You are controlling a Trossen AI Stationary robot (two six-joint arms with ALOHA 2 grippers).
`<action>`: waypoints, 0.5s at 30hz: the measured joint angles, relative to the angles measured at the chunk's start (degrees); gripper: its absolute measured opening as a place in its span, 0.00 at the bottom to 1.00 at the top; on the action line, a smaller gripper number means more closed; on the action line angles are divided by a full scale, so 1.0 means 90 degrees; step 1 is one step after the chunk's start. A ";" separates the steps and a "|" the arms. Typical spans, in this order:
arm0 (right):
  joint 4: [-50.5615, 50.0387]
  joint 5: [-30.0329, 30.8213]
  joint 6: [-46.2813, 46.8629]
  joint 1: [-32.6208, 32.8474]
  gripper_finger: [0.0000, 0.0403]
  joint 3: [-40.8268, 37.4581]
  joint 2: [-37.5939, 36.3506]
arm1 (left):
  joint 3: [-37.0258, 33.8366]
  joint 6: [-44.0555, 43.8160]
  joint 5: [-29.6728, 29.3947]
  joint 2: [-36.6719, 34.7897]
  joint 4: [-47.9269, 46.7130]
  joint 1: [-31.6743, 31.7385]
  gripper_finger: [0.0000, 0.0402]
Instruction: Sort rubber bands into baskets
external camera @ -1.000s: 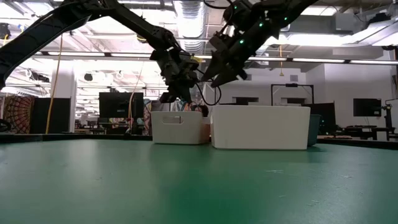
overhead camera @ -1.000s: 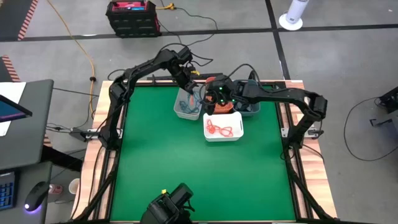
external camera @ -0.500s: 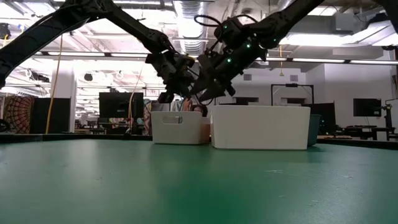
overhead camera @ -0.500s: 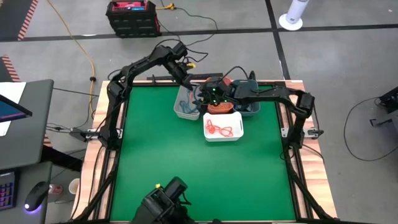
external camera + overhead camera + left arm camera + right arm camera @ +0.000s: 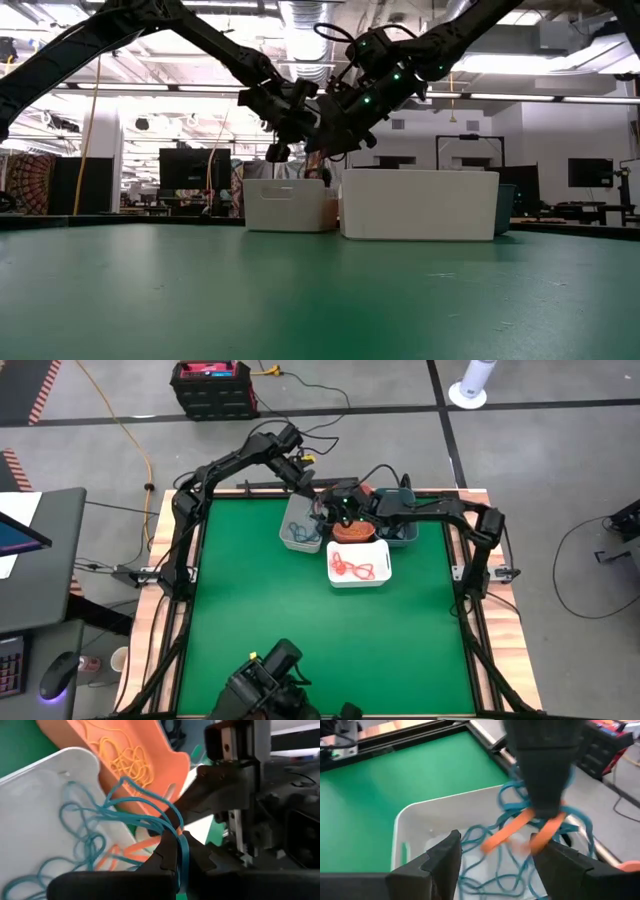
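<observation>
Over the light grey basket (image 5: 293, 540) my left gripper (image 5: 172, 852) is shut on a tangle of teal-blue rubber bands (image 5: 145, 815) with orange bands (image 5: 507, 832) among them. My right gripper (image 5: 500, 865) stands open close beside it, fingers on either side of the hanging tangle and short of it, touching nothing. In the high view the two grippers (image 5: 313, 500) (image 5: 335, 512) nearly meet. The coral-orange basket (image 5: 145, 740) holds yellow-orange bands. The white basket (image 5: 375, 575) holds red bands. My left gripper pinches the tangle's upper loops (image 5: 175, 827) between its two fingers, several bands bunched together. It comes slanting down from the table's far left. The bands hang slack below the fingers, and their lower loops (image 5: 75, 835) lie on the grey basket's floor.
The dark slate-blue basket (image 5: 405, 538) stands right of the coral one, at the far middle of the green mat. The four baskets sit close together. Open mat lies toward the near edge (image 5: 320, 650).
My right gripper has sunk and gone toward the table's left, closing in on my left gripper over the grey basket, and has stayed open. My left gripper has rolled and tipped about its wrist, staying shut on the tangle above the grey basket.
</observation>
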 joint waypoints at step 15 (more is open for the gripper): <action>0.0024 -0.0330 -0.0357 -0.0241 0.10 0.0000 -0.0002 | 0.0000 -0.0098 0.0131 0.0000 0.0075 0.0229 0.00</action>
